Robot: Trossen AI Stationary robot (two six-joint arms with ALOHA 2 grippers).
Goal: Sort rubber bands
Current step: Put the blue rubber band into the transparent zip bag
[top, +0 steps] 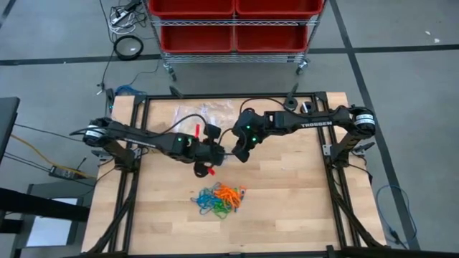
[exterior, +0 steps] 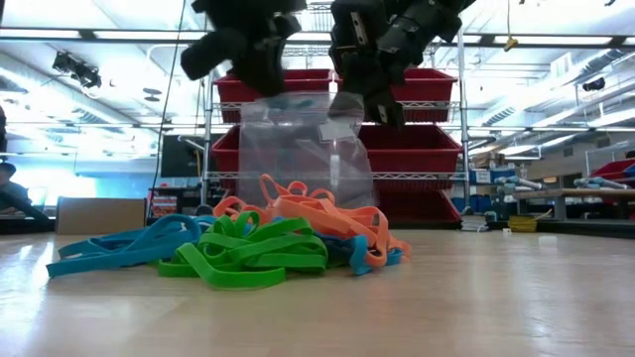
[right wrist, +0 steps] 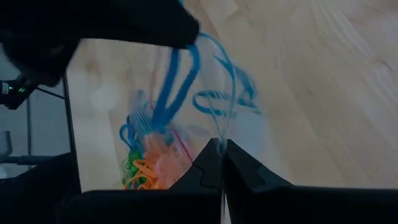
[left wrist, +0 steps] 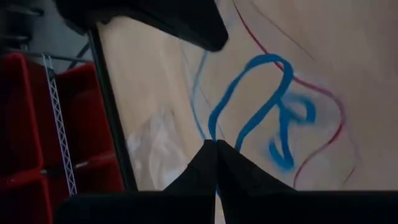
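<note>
The wooden table [top: 301,201] carries both dark arms, which meet over its middle. Behind it stands a wire shelf rack with red bins [top: 233,25].

A clear plastic bag [exterior: 303,149] hangs between the two grippers, lifted off the table. The left gripper [left wrist: 216,152] has its fingers pinched together on a blue rubber band [left wrist: 264,112], which hangs from its fingertips at the bag. The right gripper [right wrist: 221,152] is pinched shut on the bag's film, with blue loops [right wrist: 180,81] just ahead of its fingertips, seen through the plastic. In the high view the two grippers sit close together, the left one [top: 208,161] just beside the right one [top: 240,150].

More clear plastic bags [top: 208,115] lie flat on the table behind the grippers, toward the rack.

The pile of rubber bands [top: 219,201], a tangle of orange, blue and green loops, rests on the table below and in front of both grippers, apart from the fingertips.
</note>
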